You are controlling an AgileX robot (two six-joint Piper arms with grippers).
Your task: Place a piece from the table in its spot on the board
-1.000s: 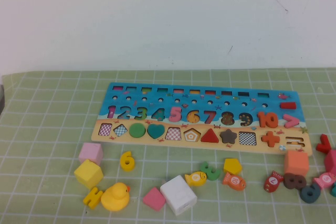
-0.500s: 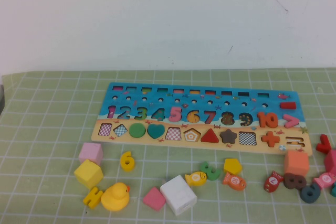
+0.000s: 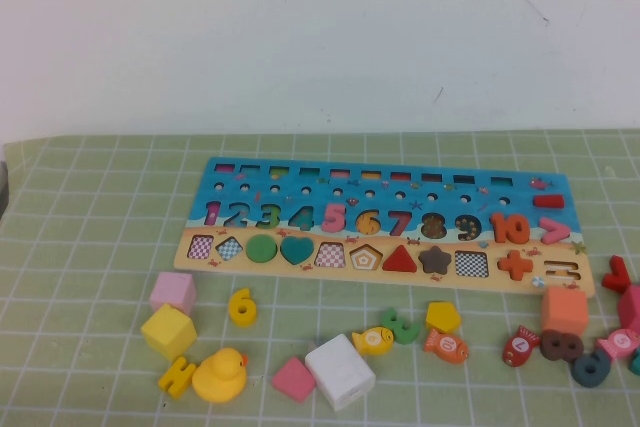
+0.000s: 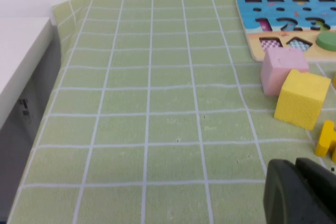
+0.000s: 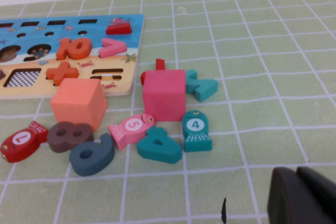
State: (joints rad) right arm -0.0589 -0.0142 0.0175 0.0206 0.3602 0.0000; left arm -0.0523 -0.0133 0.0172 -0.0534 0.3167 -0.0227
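The yellow numeral 6 (image 3: pixel 242 306) lies flat on the green grid cloth, just in front of the left part of the board (image 3: pixel 218 192). The board has a blue upper part with numerals and a tan strip with shapes. It also shows in the left wrist view (image 4: pixel 244 11) and the right wrist view (image 5: pixel 131 24). Neither arm shows in the high view. My left gripper (image 4: pixel 295 169) is shut and empty, well above the cloth near the table's left front. My right gripper (image 5: pixel 296 177) is shut and empty, over the cloth near the right front.
A pink cube (image 3: pixel 173 290), yellow cube (image 3: pixel 168 330), yellow H piece (image 3: pixel 177 376) and duck (image 3: pixel 220 375) lie near the 6. A white block (image 3: pixel 339 371), green 3 (image 3: pixel 401 326), fish pieces and an orange cube (image 3: pixel 565 309) lie in front of the board. A white ledge (image 4: pixel 21 51) borders the left.
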